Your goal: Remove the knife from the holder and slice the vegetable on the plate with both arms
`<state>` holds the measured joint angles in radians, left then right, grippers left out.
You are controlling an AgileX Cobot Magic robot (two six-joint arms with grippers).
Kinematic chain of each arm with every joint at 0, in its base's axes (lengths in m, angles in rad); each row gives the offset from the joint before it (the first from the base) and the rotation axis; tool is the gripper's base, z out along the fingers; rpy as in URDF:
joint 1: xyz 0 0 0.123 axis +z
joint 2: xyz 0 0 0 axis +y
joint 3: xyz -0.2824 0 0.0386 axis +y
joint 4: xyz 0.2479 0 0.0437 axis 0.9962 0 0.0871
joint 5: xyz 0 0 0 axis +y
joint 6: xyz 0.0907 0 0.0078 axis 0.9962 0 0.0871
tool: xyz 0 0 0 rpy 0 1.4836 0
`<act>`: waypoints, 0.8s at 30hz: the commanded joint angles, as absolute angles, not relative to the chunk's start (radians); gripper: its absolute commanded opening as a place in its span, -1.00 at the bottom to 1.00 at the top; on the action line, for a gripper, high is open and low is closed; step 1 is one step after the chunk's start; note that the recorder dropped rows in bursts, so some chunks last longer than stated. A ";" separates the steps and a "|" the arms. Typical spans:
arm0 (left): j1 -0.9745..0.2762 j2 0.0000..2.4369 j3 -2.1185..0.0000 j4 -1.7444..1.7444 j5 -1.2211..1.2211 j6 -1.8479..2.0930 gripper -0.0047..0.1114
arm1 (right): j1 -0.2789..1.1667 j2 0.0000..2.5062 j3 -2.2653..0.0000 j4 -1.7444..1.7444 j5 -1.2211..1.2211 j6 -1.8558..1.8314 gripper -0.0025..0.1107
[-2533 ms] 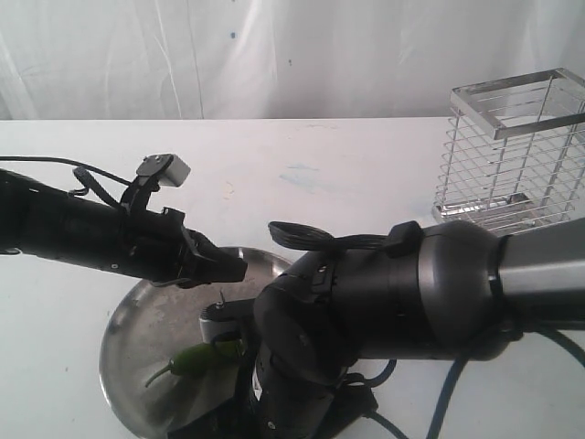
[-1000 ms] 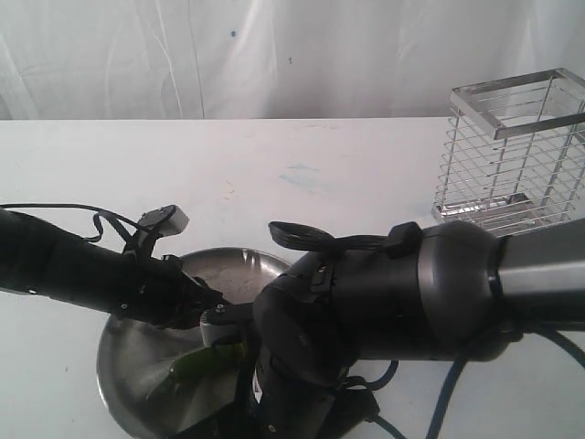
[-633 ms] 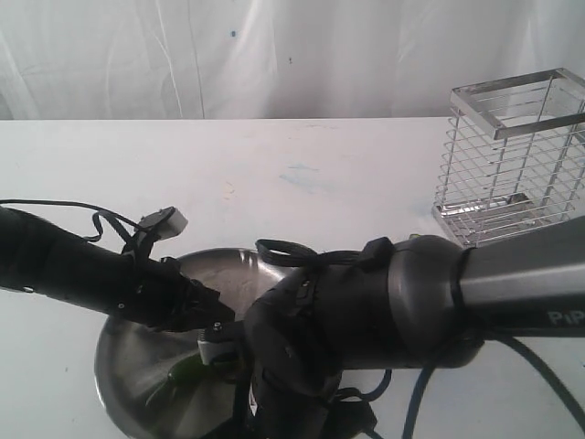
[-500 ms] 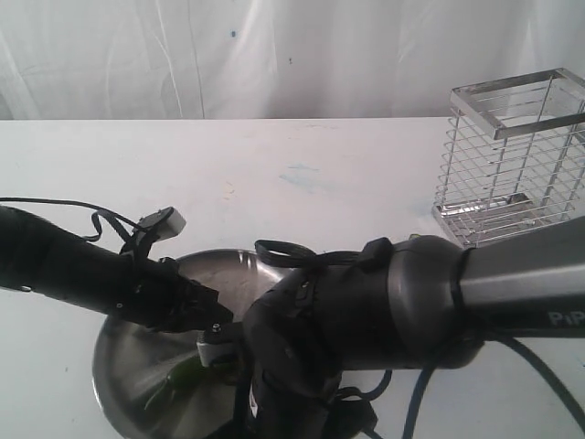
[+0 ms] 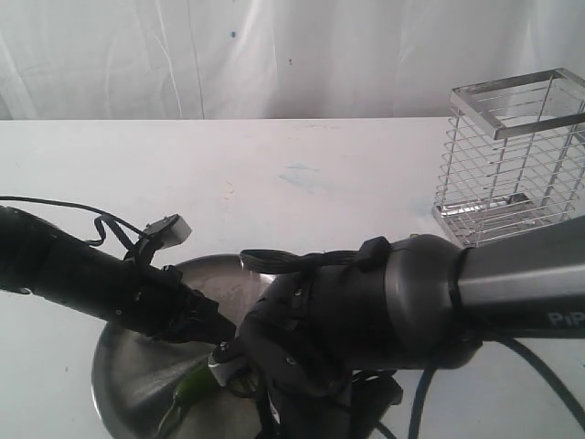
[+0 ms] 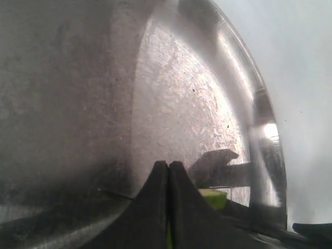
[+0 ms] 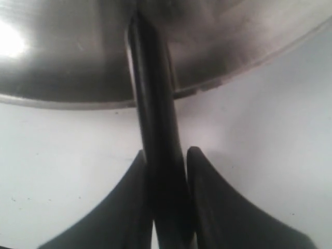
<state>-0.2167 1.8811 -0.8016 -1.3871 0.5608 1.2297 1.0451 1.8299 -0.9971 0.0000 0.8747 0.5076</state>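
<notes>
Chili (image 5: 192,391) lies on the plate (image 5: 123,366) at the tips of the left gripper (image 6: 168,167), whose jaws are pressed together, while the right gripper (image 7: 165,158) clamps the knife (image 7: 150,83), which reaches over the plate rim, holder (image 5: 512,151) well apart.

Plate (image 6: 181,104): bright steel, which I see finely scuffed and grainy under its shine. Holder (image 5: 512,155): gleaming chrome wire. Worktop (image 5: 302,165): smooth matt white. Knife (image 7: 155,119) handle: smooth black, dull sheen. Left pincer (image 6: 168,171) and right pincer (image 7: 166,158): matt black, plastic to my eye. Vegetable (image 5: 194,389): glossy green skin. Backdrop (image 5: 274,55): creased white cloth.
</notes>
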 commanded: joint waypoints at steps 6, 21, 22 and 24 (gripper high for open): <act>-0.221 1.894 -0.782 -1.438 0.527 1.305 -0.92 | 1.035 1.761 -0.989 -0.031 0.942 0.554 -0.96; -0.221 1.738 -0.782 -1.674 0.549 1.552 -0.92 | 1.035 1.735 -0.989 -0.067 0.899 0.520 -0.96; -0.221 1.717 -0.782 -1.677 0.546 1.552 -0.92 | 1.035 1.735 -0.989 -0.067 0.879 0.520 -0.96; -0.221 1.661 -0.782 -1.696 0.539 1.552 -0.92 | 1.035 1.735 -0.989 -0.067 0.838 0.520 -0.96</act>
